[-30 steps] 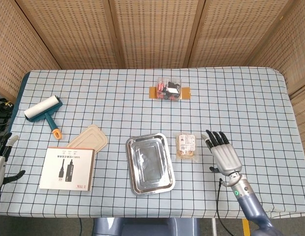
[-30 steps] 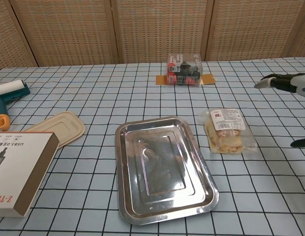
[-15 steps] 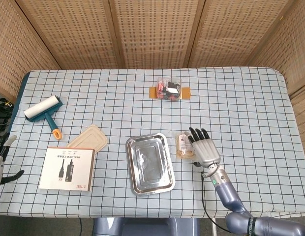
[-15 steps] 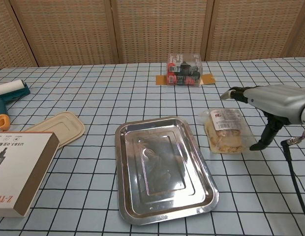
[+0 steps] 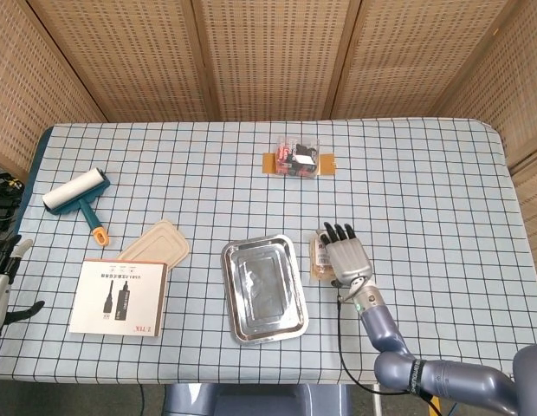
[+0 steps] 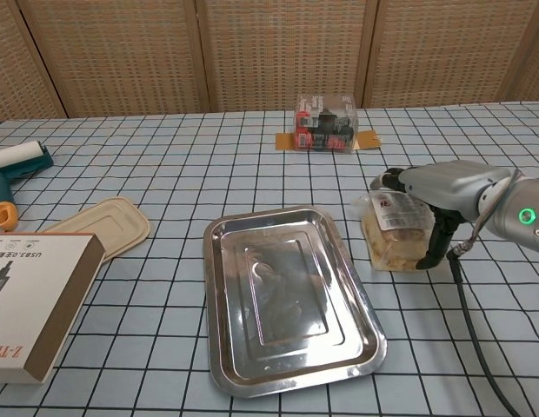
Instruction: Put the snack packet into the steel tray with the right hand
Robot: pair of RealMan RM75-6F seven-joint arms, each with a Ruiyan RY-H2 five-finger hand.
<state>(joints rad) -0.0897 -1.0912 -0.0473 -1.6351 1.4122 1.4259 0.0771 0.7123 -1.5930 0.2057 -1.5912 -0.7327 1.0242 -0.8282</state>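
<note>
The snack packet [image 5: 318, 256] [image 6: 390, 236] lies flat on the checked cloth, just right of the steel tray [image 5: 262, 288] [image 6: 278, 300], which holds nothing. My right hand [image 5: 346, 257] [image 6: 436, 189] hovers over the packet's right half, palm down and fingers stretched out over it. Its thumb points down at the packet's right edge, and I see no grip on the packet. At the far left table edge, my left hand [image 5: 0, 279] hangs with fingers apart and holds nothing.
A clear box of small items [image 5: 299, 159] [image 6: 324, 122] stands at the back centre. Left of the tray lie a beige lid [image 5: 156, 243] [image 6: 100, 226], a white product box [image 5: 119, 297] [image 6: 35, 304] and a lint roller [image 5: 76, 192] [image 6: 13, 161].
My right hand has moved left from beside the packet to above its right half. The packet and the left hand have stayed put.
</note>
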